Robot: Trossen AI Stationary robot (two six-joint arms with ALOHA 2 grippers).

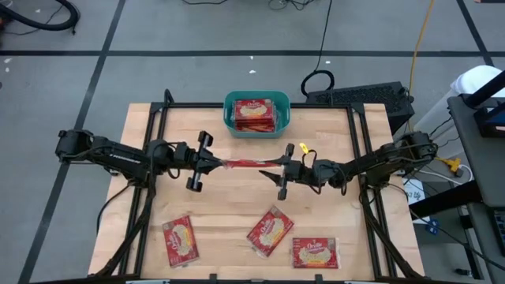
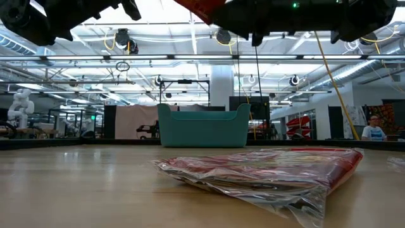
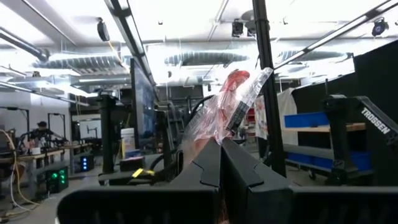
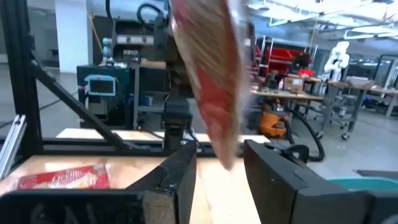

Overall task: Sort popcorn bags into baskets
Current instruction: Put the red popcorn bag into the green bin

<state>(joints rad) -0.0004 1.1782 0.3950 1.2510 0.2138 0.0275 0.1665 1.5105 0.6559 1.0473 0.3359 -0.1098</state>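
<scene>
One popcorn bag (image 1: pixel 248 163), red in a clear wrapper, hangs in the air over the middle of the table, edge-up between my two grippers. My left gripper (image 1: pixel 211 162) is shut on its left end and my right gripper (image 1: pixel 278 168) is part open around its right end. The teal basket (image 1: pixel 227 114) stands at the table's far edge with popcorn bags (image 1: pixel 254 113) lying flat inside. Three more bags (image 1: pixel 180 241), (image 1: pixel 270 231), (image 1: pixel 315 252) lie flat near the table's near edge. My left gripper pinches the wrapper's clear end flap (image 3: pixel 214 127) between its shut fingers (image 3: pixel 205 162), coming from the table's left and slanting a little upward. The bag sticks out past the fingertips, clear of the table. My right gripper has the bag's other end (image 4: pixel 225 146) between its two fingers (image 4: pixel 183 168), which stand well wider apart than the bag's thickness. It comes from the table's right, roughly level. The bag stands on edge between the fingers and is lifted clear.
Bare wood lies between the basket and the three loose bags. Black frame rails (image 1: pixel 150 150) run along the table's left and right sides. In the low view, one loose bag (image 2: pixel 266 171) lies close in front, with the basket (image 2: pixel 204 126) behind it.
</scene>
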